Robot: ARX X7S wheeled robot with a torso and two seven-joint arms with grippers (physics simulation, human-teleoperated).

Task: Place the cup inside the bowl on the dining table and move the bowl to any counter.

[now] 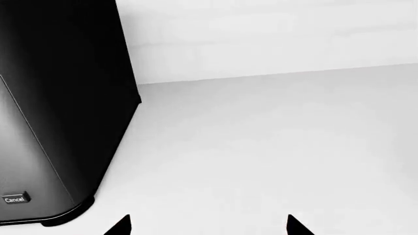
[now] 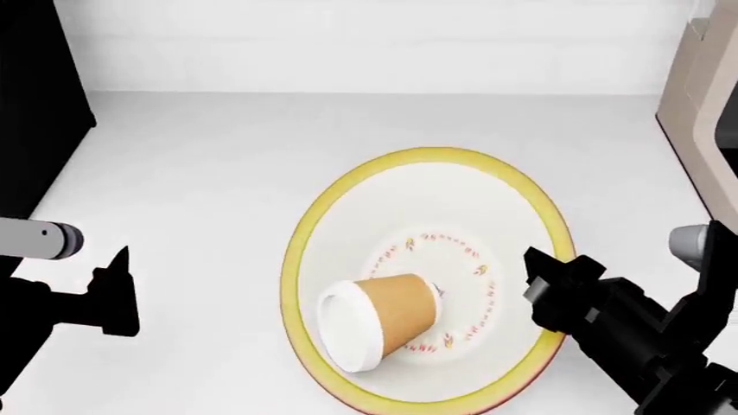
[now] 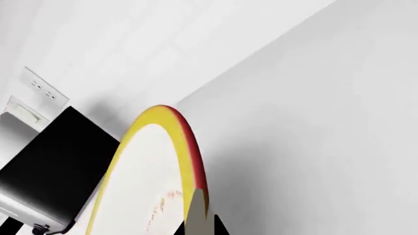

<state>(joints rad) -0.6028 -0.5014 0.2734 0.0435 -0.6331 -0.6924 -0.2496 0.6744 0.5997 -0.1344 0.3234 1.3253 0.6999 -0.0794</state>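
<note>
The white bowl (image 2: 427, 216) with a yellow rim is over the white counter (image 2: 207, 156), which is backed by a tiled wall. The tan cup (image 2: 386, 318) with a white lid lies on its side inside the bowl. My right gripper (image 2: 540, 278) is shut on the bowl's right rim. In the right wrist view its fingers (image 3: 199, 223) pinch the yellow and red rim of the bowl (image 3: 186, 142). My left gripper (image 2: 116, 290) is open and empty to the left of the bowl. It also shows in the left wrist view (image 1: 207, 226) over bare counter (image 1: 261, 147). The dining table is out of view.
A black appliance (image 2: 41, 95) with a Cancel button (image 1: 14, 199) stands at the left on the counter, close to my left gripper. A beige appliance (image 2: 703, 112) stands at the right. Wall sockets (image 3: 42, 88) sit on the tiled wall.
</note>
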